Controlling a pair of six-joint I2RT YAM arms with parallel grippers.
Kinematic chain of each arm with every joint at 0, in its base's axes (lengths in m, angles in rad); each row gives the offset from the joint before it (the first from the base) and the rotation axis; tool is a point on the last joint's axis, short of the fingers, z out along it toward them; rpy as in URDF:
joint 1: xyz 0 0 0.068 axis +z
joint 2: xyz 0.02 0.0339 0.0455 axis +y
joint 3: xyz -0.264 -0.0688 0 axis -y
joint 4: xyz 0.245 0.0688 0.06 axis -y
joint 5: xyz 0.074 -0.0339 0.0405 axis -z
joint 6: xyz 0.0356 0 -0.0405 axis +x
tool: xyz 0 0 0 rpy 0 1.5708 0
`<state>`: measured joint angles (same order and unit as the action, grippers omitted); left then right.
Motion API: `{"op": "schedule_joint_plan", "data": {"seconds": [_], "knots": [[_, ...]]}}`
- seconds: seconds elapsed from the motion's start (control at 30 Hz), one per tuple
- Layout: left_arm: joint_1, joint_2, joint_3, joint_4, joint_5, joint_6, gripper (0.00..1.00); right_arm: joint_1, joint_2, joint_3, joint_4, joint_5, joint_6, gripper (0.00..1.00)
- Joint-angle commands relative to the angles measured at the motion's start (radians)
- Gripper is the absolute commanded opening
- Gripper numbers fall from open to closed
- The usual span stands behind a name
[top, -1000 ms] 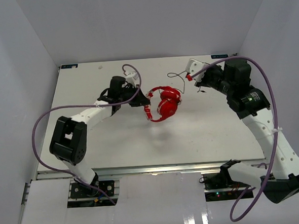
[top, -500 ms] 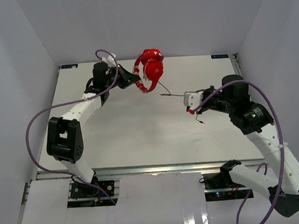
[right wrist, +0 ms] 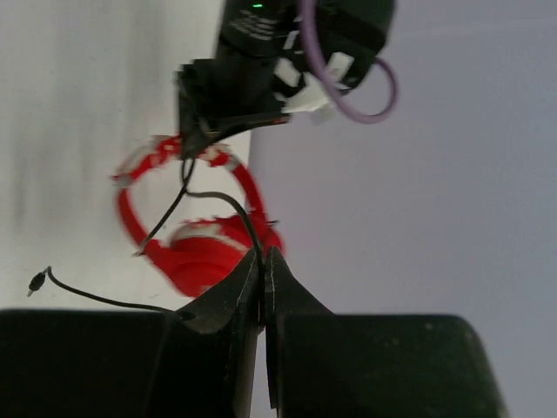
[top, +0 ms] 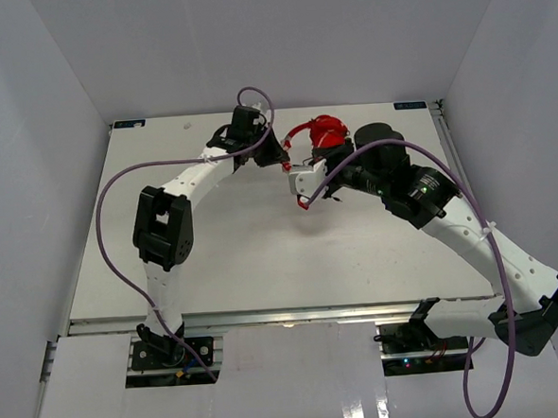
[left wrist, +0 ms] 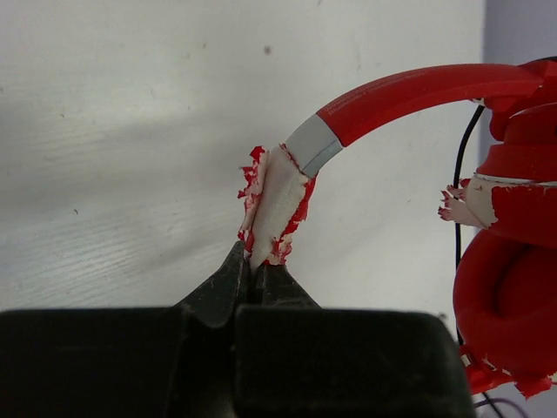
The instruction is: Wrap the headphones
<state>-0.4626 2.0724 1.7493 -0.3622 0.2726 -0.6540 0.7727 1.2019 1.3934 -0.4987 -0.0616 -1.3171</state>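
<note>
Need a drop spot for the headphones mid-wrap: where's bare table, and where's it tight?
Biggest bare patch: near-centre table, between left arm and right arm. Smaller bare patches at the far-left and far-right corners. Crowded at far centre: left gripper, right gripper, headphones and cord bunch together there.

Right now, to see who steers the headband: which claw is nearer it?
Left. The left claw is shut on the headband at its frayed middle; the right claw pinches the black cord, off the headband.
</note>
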Motion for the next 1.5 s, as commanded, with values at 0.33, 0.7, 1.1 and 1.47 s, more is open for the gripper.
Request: {"op": "schedule_joint_plan", "data": {"seconds": [0.33,0.7,1.1,1.47], "knots": [[-0.110,-0.083,-0.156,-0.047,0.230,0.502,0.00,-0.072,0.061,0.054,0.192,0.143,-0.161,0.08],[-0.149,-0.224,-0.297,0.034,0.465,0.567,0.00,-0.106,0.073,0.000,0.229,0.127,-0.119,0.08],[-0.151,-0.443,-0.395,0.063,0.551,0.581,0.00,-0.105,0.119,0.209,0.063,0.224,-0.024,0.08],[-0.129,-0.592,-0.446,0.038,0.480,0.590,0.00,-0.141,0.136,0.415,-0.266,0.158,0.175,0.08]]}}
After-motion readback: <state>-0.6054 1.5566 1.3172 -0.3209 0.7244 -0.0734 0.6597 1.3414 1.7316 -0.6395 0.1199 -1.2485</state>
